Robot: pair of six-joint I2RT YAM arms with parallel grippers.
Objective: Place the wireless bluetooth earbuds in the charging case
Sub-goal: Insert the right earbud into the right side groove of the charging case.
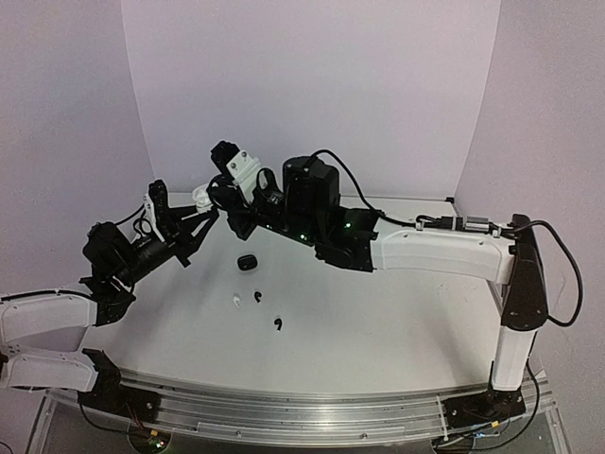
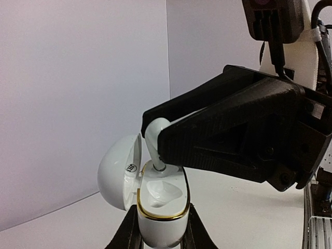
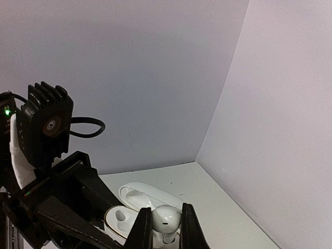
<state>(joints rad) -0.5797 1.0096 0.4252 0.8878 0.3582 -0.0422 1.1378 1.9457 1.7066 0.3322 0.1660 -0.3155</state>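
Left wrist view: closest to the lens, the left hand [image 2: 162, 233] clamps the base of a white charging case [image 2: 161, 199] with a gold rim. One black finger presses each side. The case stands upright with its lid [image 2: 118, 171] swung open to the left. From the right, the right hand [image 2: 153, 128] reaches in level, pinching a white earbud [image 2: 152, 139] between its two long black fingertips. The earbud's long axis runs close to upright, leaning a little, with the stem down. The stem tip sits at the mouth of the far socket in this view, and the socket beside it is bare. The earbud is therefore directly above its seat, and the coming move looks like a short push down along the stem.

Right wrist view: the right hand's own fingers rise from the bottom edge, clenched on the earbud's rounded head. The case sits just beneath, with an empty socket to the left of the earbud and the lid lying open behind. The left arm's black wrist fills the lower left.

Top view: both hands meet in the air over the rear left of the bench [image 1: 378, 312]. The left arm angles up and to the right, and the right arm stretches far across. Well apart from them on the bench lie a dark pebble-shaped object [image 1: 248, 262], a white bud [image 1: 234, 303] and two black buds [image 1: 257, 299].
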